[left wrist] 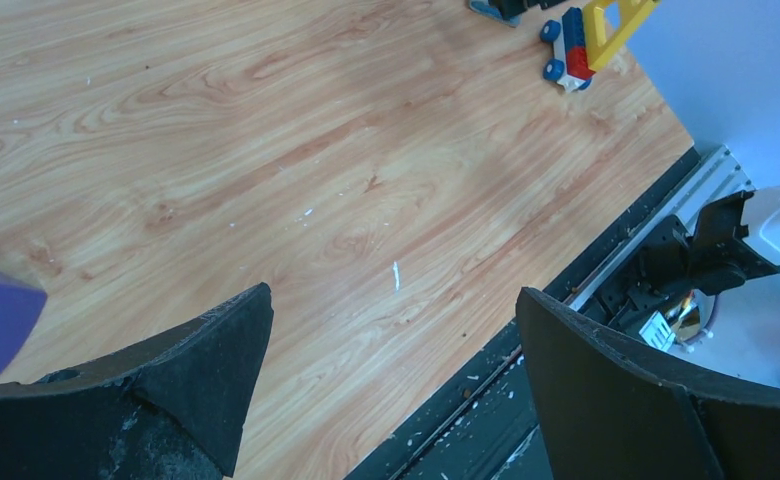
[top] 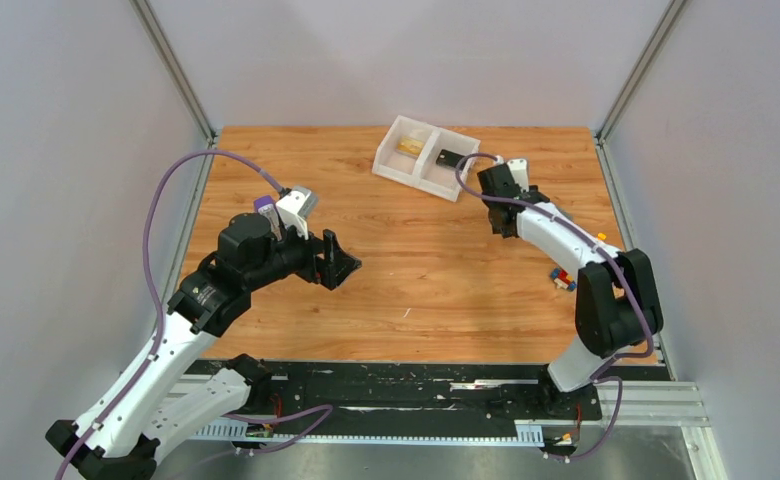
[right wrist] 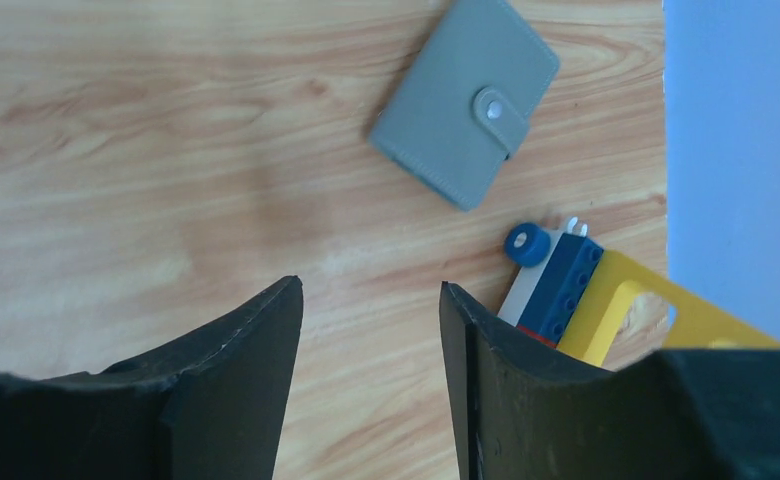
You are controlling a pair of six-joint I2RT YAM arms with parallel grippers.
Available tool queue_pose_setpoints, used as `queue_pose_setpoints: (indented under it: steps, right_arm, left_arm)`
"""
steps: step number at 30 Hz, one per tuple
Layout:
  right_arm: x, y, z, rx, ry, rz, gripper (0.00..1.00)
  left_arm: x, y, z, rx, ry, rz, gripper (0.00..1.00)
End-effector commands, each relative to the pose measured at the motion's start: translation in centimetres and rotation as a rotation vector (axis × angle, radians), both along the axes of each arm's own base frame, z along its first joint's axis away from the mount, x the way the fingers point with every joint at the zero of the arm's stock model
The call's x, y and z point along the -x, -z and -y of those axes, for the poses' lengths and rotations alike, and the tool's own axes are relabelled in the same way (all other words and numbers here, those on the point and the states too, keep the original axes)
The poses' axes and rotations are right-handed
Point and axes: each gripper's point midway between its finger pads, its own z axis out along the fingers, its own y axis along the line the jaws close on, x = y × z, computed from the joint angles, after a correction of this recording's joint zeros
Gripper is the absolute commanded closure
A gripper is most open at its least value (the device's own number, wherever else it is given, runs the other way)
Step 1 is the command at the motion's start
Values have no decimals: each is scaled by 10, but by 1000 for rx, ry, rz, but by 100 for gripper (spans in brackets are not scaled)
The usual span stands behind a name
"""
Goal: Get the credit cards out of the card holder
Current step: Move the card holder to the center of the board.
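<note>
table [top: 416,270]: wood | on it: card holder [right wrist: 466,100]; white tray [top: 406,177]; toy bricks [right wrist: 556,285]

Toy brick car [right wrist: 556,285] partly behind right claw [right wrist: 368,292]

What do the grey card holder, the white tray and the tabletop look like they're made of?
The card holder looks like leather or faux leather: matte grey, seam along the edge, shiny snap on its tab. The tray is likely plastic: white, thin, slightly translucent walls. The tabletop is wood or wood-look laminate: smooth, visible grain.
</note>
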Motion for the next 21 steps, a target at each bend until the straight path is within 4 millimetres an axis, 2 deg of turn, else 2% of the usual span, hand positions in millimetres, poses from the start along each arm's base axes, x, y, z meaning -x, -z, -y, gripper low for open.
queue_pose_setpoints:
  steps: [1,7,12,17,21]
  right_arm:
    - [-29,4,18,-47,30,-24,46]
    - [-53,40,37,-102,89,-103,48]
    - [-62,68,52,-136,144,-154,45]
    - [-59,94,66,-178,199,-204,45]
    - [-52,106,70,-195,216,-229,56]
  left_arm:
    - [2,-15,4,36,27,52,0]
    - [3,-17,4,41,32,55,0]
    - [5,-17,5,47,42,53,0]
    - [4,-16,6,45,43,50,0]
    - [5,-17,5,45,40,53,0]
